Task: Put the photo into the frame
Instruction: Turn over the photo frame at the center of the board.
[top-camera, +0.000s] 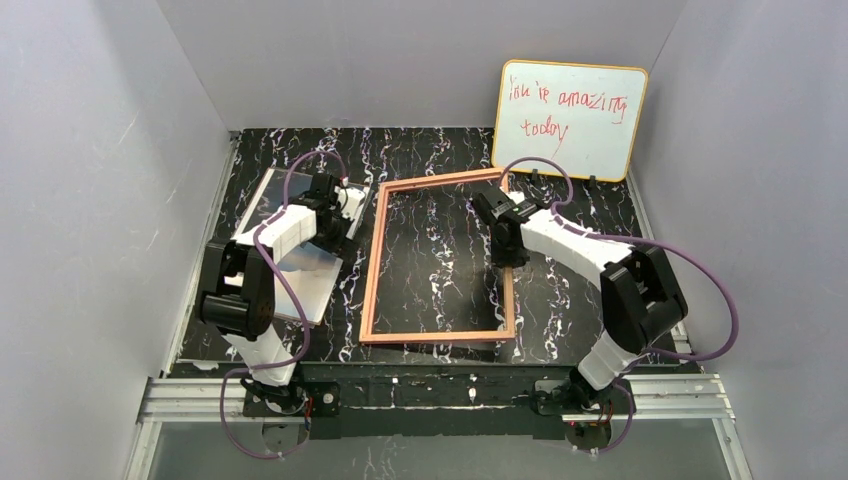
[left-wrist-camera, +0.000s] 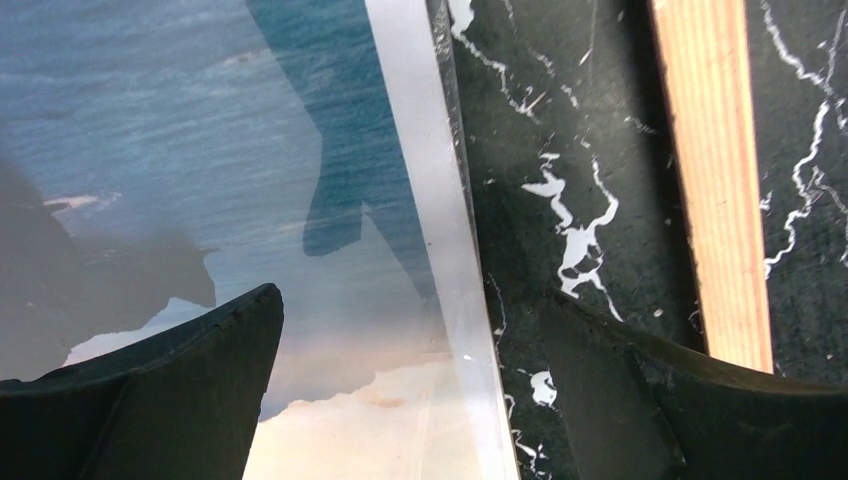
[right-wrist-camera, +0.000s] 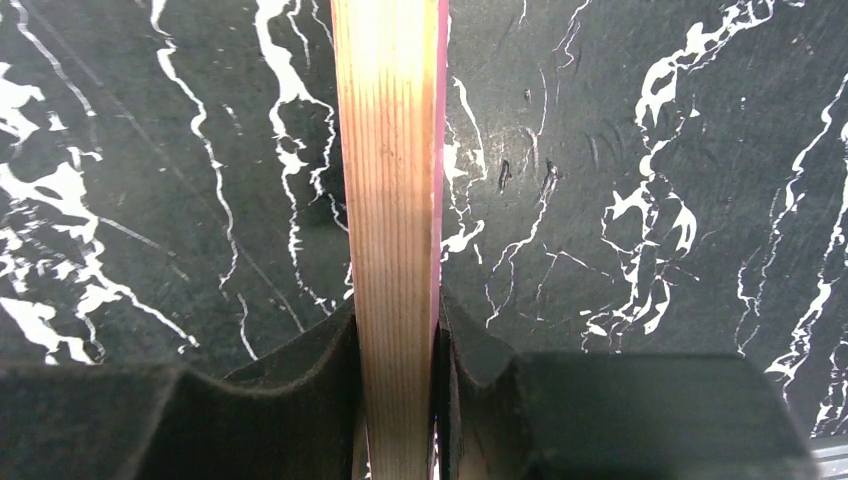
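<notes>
At mid-right of the overhead view, pinches the right rail of the frame (right-wrist-camera: 390, 150) in the right gripper (right-wrist-camera: 396, 325), orange-tan face up on the marbled table (right-wrist-camera: 650, 150). At upper left, holds the left gripper (left-wrist-camera: 410, 300) spread wide over the right edge of the photo (left-wrist-camera: 150, 130), beside the frame.

photo (top-camera: 306, 290) partly behind left arm (top-camera: 285, 228)
</notes>
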